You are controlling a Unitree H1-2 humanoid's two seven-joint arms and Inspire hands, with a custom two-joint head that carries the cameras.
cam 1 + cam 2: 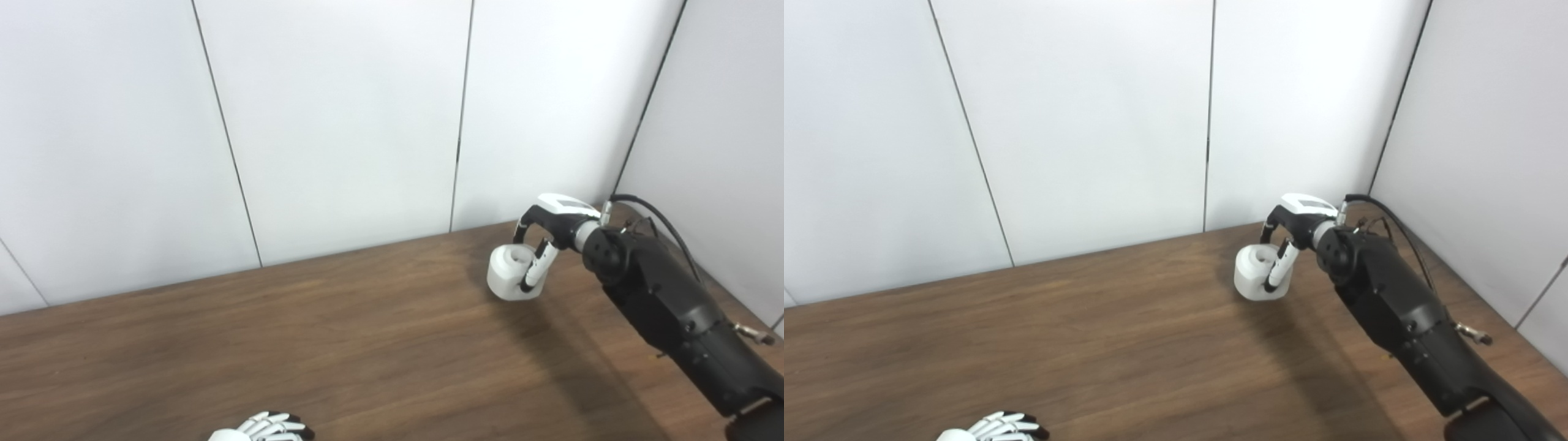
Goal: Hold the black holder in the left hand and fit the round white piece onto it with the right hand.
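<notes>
My right hand (542, 242) is at the far right of the wooden table (343, 331), close to the back wall, shut on the round white piece (511, 272). The piece is a short white cylinder with a raised hub on top, held just above the tabletop with the thumb across its front. My left hand (263, 429) shows only as white fingers at the bottom edge, left of centre; something dark lies under the fingers, and I cannot tell what it is. The black holder is not visible in either view.
White wall panels (343, 122) stand behind the table, and a side wall (723, 135) closes off the right. A black cable (667, 226) loops over the right wrist. The right forearm (674, 312) crosses the table's right corner.
</notes>
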